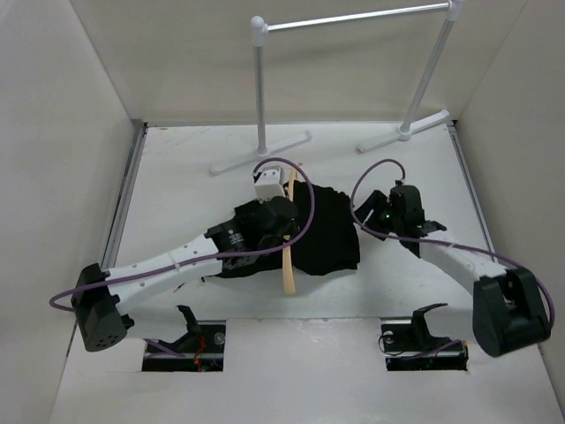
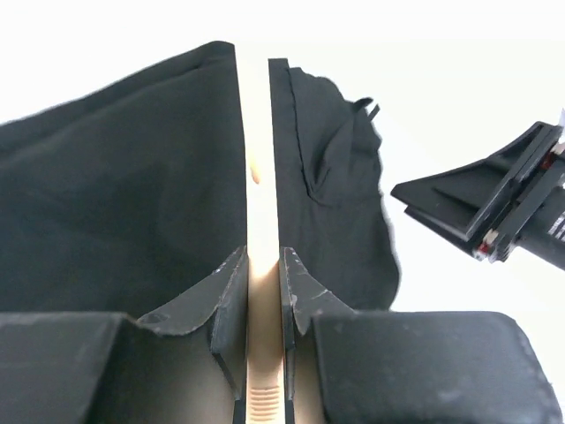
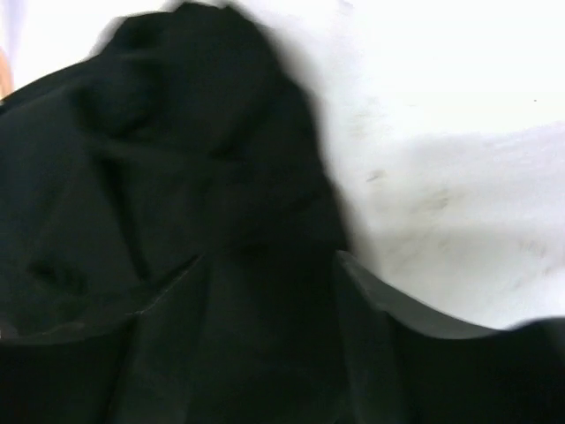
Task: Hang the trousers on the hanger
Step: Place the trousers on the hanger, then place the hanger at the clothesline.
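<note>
Trousers (image 1: 328, 231): bunched in a black heap on the table (image 1: 177, 177), ahead of the left gripper (image 2: 263, 258) and spread to both sides of it. Left gripper clenched on the hanger (image 2: 259, 159), tan wooden bar pinched between both fingers and running straight out ahead. Black fabric lying left and right of that bar; over it or under it, cannot tell. Right gripper (image 2: 441, 199) just off the right edge of the heap, apart from the fabric in the left wrist view. Spread, not closed. Rail stand (image 1: 353, 18) well beyond both grippers, at the far side.

Step judged: getting the trousers draped across the hanger bar, with the hanger steadied by the left gripper. Not hung neatly yet. Next move probably calls for taking a fabric edge with the right gripper and drawing it evenly over the bar, bar held level.

Hard to make out: hanger hook not seen, drawstring not identifiable. Part of the heap covered by the left arm in the top view. Right wrist view smeared, only dark cloth and pale table.
</note>
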Tool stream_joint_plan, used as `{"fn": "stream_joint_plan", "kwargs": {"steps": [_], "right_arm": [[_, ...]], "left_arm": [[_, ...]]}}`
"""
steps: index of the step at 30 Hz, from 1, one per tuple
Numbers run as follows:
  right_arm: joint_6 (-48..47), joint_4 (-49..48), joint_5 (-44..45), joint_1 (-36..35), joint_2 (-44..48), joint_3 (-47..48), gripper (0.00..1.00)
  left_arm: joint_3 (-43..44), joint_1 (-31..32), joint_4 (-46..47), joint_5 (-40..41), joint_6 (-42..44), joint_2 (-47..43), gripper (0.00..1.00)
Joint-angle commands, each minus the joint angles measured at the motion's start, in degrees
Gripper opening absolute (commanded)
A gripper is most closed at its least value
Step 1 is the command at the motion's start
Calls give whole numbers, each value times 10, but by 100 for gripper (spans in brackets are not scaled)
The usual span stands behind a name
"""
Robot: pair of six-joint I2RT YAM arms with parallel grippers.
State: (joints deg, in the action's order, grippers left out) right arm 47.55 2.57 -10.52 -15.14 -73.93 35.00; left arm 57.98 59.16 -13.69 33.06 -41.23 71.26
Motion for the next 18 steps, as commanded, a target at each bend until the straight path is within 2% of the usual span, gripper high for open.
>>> {"fn": "stream_joint_plan", "kwargs": {"steps": [1, 3, 5, 6, 8, 9, 11, 14, 18], "right_arm": [[-25, 54, -7, -6, 98, 44, 69], [-32, 82, -19, -6, 141, 77, 69], [-30, 94, -41, -12, 167, 114, 63], [-26, 93, -58, -22, 174, 130, 59], [0, 79, -88, -53, 177, 160, 44], [14, 64, -92, -68, 175, 171, 41], [44, 17, -100, -102, 165, 184, 46], [85, -56, -103, -145, 124, 195, 60], [120, -98, -94, -193, 77, 209, 55]], "left_arm": [[56, 25, 33, 60, 61, -39, 0], [60, 33, 45, 68, 72, -46, 0], [55, 36, 66, 70, 82, -53, 0], [50, 37, 77, 70, 85, -58, 0], [43, 40, 93, 70, 89, -63, 0], [42, 42, 97, 69, 89, -66, 0], [41, 45, 103, 69, 90, -69, 0], [42, 50, 106, 67, 90, -71, 0], [48, 53, 106, 68, 94, -71, 0]]}}
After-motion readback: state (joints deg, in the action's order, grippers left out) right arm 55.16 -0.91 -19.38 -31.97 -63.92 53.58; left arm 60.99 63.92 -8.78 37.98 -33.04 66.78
